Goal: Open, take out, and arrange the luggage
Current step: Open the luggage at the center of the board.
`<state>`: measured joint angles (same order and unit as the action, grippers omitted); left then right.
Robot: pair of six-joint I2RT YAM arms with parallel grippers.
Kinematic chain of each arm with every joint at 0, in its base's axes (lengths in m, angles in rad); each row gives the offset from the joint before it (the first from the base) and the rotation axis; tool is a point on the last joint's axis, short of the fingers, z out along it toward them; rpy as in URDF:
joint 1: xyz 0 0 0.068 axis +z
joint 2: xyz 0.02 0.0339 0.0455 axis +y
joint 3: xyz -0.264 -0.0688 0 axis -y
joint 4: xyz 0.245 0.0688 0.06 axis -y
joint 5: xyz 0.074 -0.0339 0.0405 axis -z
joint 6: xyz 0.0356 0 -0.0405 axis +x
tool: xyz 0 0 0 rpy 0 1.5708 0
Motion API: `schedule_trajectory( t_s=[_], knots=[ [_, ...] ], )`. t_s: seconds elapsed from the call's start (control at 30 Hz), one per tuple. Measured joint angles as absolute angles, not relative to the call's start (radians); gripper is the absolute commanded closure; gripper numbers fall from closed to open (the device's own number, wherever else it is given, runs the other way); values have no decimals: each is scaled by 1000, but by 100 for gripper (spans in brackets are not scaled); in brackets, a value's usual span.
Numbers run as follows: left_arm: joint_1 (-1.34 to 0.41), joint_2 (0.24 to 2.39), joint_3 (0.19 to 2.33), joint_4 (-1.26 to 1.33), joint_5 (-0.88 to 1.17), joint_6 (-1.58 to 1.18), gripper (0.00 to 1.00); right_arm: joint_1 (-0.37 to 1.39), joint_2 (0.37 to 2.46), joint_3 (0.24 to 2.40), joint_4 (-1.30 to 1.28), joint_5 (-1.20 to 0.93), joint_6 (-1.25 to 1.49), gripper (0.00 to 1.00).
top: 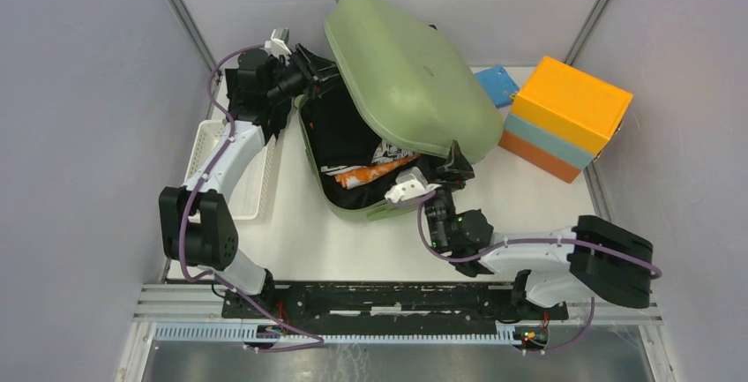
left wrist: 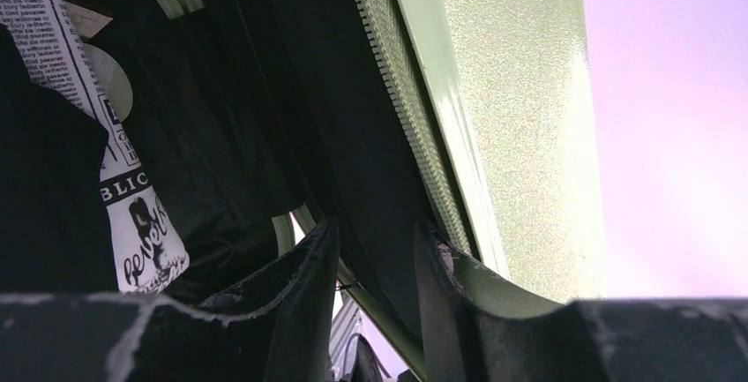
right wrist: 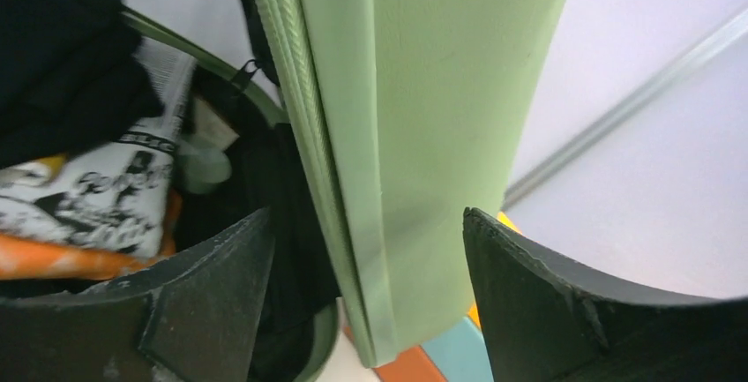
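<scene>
In the middle of the top view, the luggage (top: 406, 73) sits half open with its lid tilted up. There's a white basket (top: 210, 147) to the left and an orange-blue box (top: 569, 116) to the right.

Left wrist view: the left gripper (left wrist: 377, 241) is partly open beside the lid's rim, and black lining hides most of the contents.

Right wrist view: the right gripper (right wrist: 366, 223) gapes wide around the lid edge, and the box is mostly blocked.
</scene>
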<state>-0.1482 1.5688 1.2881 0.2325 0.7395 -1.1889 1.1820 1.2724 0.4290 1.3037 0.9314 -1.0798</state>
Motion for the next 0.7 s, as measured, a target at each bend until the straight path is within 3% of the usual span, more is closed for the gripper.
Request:
schedule_trajectory(
  t_s=[0.1, 0.23, 0.37, 0.53, 0.7],
  knots=[
    [-154, 1576, 1299, 233, 739, -1189, 56, 1182, 1385, 489, 1453, 990, -1222, 27],
    [-159, 1578, 1303, 232, 736, -1189, 55, 1182, 1490, 535, 1528, 1026, -1370, 62],
    [-160, 1581, 1303, 233, 737, -1189, 55, 1180, 1505, 538, 1541, 1031, -1425, 89],
    [-164, 1581, 1303, 239, 740, -1189, 55, 1176, 1494, 538, 1541, 1027, -1444, 97],
    [-172, 1581, 1303, 257, 744, -1189, 45, 1163, 1426, 493, 1539, 1018, -1444, 99]
  ],
)
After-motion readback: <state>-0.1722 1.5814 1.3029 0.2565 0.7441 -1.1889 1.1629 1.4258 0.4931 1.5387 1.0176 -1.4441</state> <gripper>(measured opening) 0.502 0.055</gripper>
